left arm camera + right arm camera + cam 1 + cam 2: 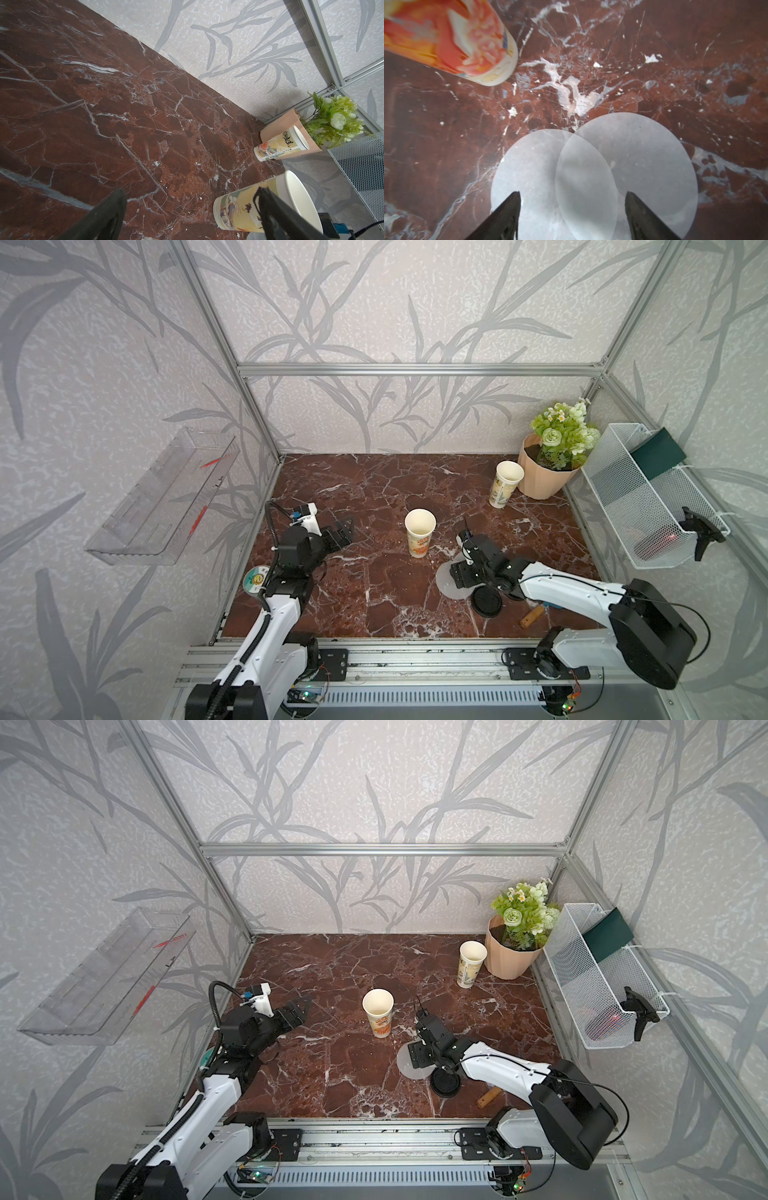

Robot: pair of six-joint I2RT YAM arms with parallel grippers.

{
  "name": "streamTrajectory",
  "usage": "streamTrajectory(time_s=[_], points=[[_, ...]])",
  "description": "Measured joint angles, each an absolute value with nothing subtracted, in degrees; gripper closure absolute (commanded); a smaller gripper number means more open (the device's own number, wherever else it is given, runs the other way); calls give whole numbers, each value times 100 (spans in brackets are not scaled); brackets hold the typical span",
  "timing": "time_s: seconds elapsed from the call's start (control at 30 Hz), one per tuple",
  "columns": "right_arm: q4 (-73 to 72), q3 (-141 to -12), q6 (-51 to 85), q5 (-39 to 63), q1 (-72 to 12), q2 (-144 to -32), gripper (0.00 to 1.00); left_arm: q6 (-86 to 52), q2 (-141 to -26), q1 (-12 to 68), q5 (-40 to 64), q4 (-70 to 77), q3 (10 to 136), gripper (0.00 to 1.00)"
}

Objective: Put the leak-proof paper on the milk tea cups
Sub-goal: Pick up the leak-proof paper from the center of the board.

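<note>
A: Glossy red-brown marble tabletop (374, 481). Tall tapered paper cups, mouths up for covering: middle cup (420, 532) at centre, far cup (506, 483) by the back right corner.
B: Grippers?
A: Left gripper (191, 190) spread wide, empty, idle toward the left edge. Right gripper (573, 193) parted over the paper discs (585, 166), seemingly for a pinch.
B: Discs?
A: Thin, round, translucent, overlapping, flat toward the front edge, not yet on either cup.

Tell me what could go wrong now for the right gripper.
1. The paper discs overlap under the open right gripper, so it may lift both together.
2. They lie flat on the marble table; the jaws may slide off or crease them.
3. The nearer cup stands close and could be knocked.
</note>
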State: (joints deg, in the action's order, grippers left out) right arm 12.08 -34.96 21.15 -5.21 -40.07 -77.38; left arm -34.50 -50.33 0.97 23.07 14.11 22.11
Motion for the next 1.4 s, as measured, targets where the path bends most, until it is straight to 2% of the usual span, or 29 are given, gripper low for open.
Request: streamTrajectory(time_s=[0.17,0.43,0.53,0.7,0.9,1.03,1.4], points=[[1509,-3769,2064,-679,-4007,-8250,28,-3448,-5033,97,2307,1402,2211,1],[1481,-4023,2097,-766,-4007,-8726,50,-3404,-4954,97,2390,1363,2145,1],[1400,-4045,2143,-768,-4007,-8777,58,-3400,-4915,99,2412,1358,2147,1],[1369,-4036,2165,-790,-4007,-8768,62,-3361,-4882,99,2414,1347,2147,1],[1382,-3826,2187,-873,-4007,-8464,78,-3356,-4882,99,2418,1321,2145,1],[1354,-3653,2193,-910,-4007,-8090,83,-3365,-4882,99,2499,1326,2145,1],[1310,-3485,2189,-926,-4007,-6912,86,-3822,-5061,209,3277,1831,2034,2]])
